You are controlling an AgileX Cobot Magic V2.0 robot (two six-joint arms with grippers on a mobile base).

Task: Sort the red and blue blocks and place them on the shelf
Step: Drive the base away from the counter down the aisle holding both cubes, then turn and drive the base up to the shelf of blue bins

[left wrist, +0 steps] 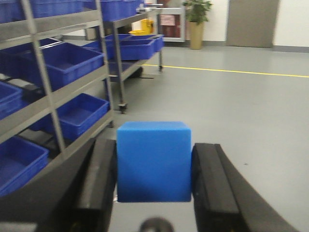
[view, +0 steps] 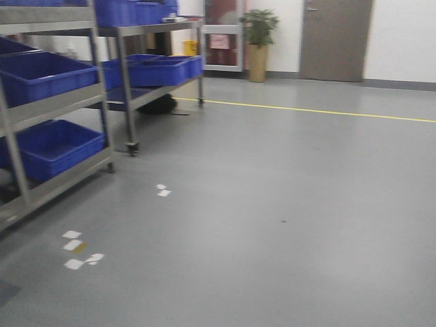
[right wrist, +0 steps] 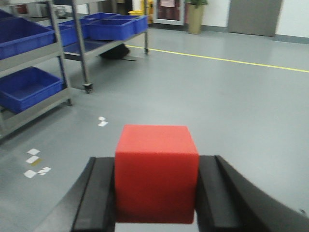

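A plain blue block fills the lower middle of the left wrist view, and my left gripper is shut on it, black fingers pressed to both sides. In the right wrist view a plain red block sits between the black fingers of my right gripper, which is shut on it. Both blocks hang above the grey floor. The steel shelf stands at the left, also seen as the shelf and the shelf. Neither gripper shows in the front view.
Large blue bins fill the rack levels. A second steel rack with blue bins stands behind it. White tape marks lie on the floor, a yellow line crosses it, and a potted plant and a door stand at the far wall.
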